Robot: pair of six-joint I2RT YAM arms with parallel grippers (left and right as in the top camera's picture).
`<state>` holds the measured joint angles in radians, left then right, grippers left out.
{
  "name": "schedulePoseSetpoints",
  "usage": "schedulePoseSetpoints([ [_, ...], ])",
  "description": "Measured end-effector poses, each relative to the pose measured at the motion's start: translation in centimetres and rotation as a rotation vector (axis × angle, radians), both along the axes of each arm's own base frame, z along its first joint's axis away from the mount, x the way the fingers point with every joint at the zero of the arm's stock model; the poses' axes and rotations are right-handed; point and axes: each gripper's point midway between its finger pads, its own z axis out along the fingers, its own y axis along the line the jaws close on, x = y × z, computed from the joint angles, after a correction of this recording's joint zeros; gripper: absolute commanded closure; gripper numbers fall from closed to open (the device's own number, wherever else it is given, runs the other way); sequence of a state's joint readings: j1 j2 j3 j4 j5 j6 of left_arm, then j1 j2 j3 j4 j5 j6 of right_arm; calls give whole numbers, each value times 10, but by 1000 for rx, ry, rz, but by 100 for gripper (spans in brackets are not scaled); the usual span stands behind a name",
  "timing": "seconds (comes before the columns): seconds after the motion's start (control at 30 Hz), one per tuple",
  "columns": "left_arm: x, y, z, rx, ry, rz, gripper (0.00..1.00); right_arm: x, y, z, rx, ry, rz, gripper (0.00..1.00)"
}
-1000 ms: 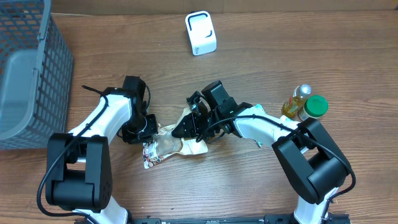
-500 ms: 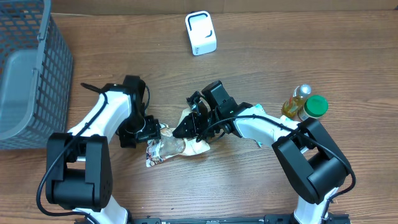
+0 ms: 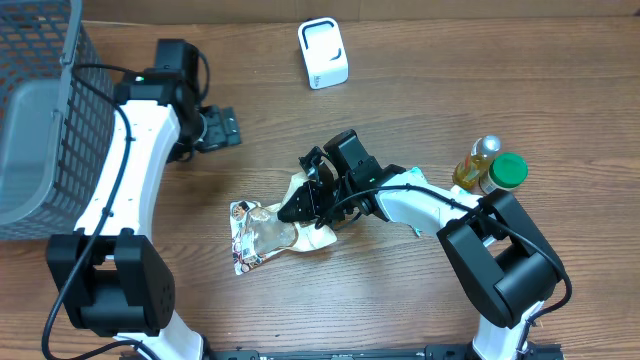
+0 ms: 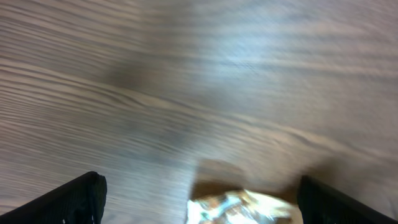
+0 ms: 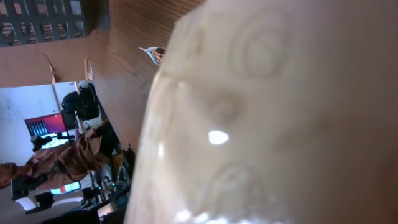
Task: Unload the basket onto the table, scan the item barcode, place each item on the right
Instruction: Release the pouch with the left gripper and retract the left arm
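Left arm [image 3: 120,170] first: we see it stretched far up the left side of the bench [image 3: 400,320], folded over at the top, with the wrist turned so the left tool [image 3: 222,128] points nearly straight down. Its jaws are spread wide and hold nothing. In the wrist view its dark fingertips [image 4: 78,200] sit at the two bottom corners, well apart. Over to the right arm [image 3: 420,205]: we have it reaching leftward from its base toward the middle of the bench, wrist pitched down. The right tool [image 3: 300,207] has its jaws narrowed on the edge of the snack packet [image 3: 262,235]. Its fingers are hidden in its own wrist view.
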<state>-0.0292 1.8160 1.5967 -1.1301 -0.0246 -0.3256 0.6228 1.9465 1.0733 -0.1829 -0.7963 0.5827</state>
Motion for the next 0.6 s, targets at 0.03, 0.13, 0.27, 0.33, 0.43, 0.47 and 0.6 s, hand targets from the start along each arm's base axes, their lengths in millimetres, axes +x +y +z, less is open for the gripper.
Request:
schedulePoseSetpoints([
  [0.03,1,7,0,17,-5,15,0,0,0,0,0,0,-1,78],
  [0.13,5,41,2,86,-24,86,0,0,0,0,-1,0,-1,79],
  [0.27,2,67,3,126,-24,144,0,0,0,0,0,0,-1,79],
  [0.33,1,76,4,138,-22,164,0,0,0,0,0,0,-1,79],
  [0.43,1,77,4,142,-22,167,1,0,0,0,-1,0,0,79],
  [0.47,1,77,4,143,-22,167,0,0,0,0,-1,1,-1,79],
  [0.6,1,77,4,143,-22,167,1,0,0,0,-1,0,-1,79],
])
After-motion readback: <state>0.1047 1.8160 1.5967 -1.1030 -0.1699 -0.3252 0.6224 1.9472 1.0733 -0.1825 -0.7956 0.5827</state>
